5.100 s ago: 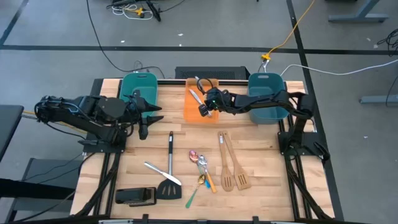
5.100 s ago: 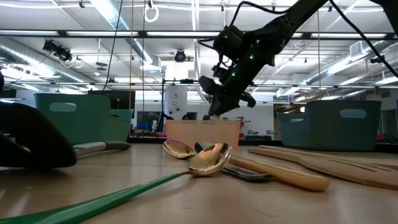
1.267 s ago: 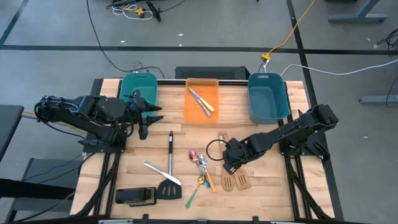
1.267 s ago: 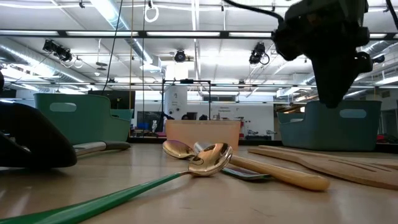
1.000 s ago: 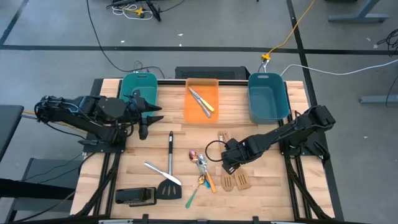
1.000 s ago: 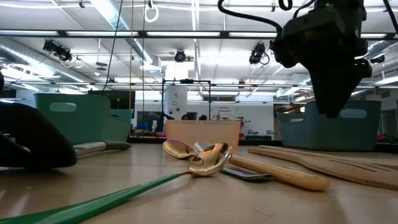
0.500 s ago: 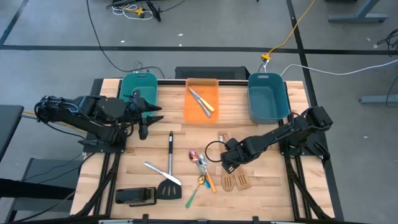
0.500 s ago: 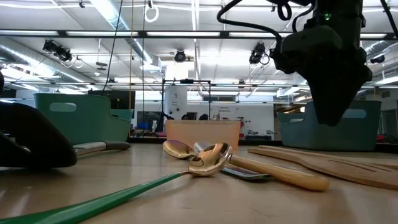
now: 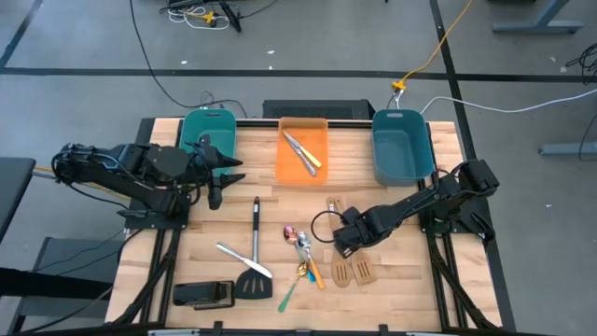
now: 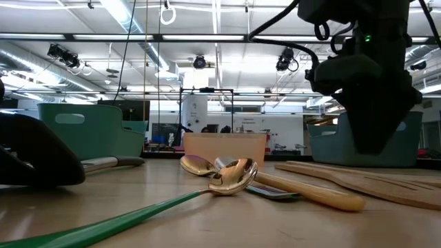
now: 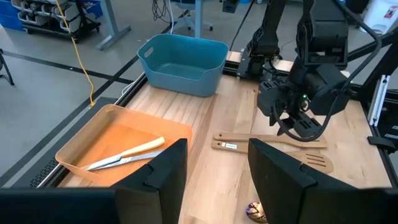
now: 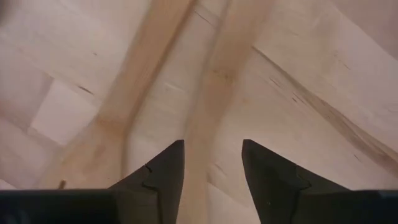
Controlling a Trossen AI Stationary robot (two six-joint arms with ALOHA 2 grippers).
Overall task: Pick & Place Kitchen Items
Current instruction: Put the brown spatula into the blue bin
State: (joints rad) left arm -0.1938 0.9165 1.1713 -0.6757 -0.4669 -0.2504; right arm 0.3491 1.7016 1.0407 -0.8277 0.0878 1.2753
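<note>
Two slotted light-wood spatulas point(image 9: 353, 261) lie side by side on the table, right of centre. My right gripper point(image 9: 343, 245) hangs over their handles, pointing down and open. Its fingers stand on either side of one handle point(image 12: 200, 146) without touching it, and the other handle point(image 12: 134, 93) runs beside them. In the low view the gripper point(image 10: 375, 146) ends a little above the spatulas point(image 10: 358, 176). My left gripper point(image 9: 220, 183) waits open at the table's left, holding nothing.
An orange bin point(image 9: 289, 166) at the far middle holds a few utensils. Teal bins point(image 9: 207, 131) point(image 9: 403, 147) flank it. Spoons point(image 9: 302, 250), a black spatula with a steel handle point(image 9: 255, 252), a silver knife point(image 9: 238, 257) and a black block point(image 9: 203, 295) lie toward the near left.
My right gripper has moved from over the orange bin to the wooden spatulas, and is now over their handles and pointing down. The spatulas have not moved.
</note>
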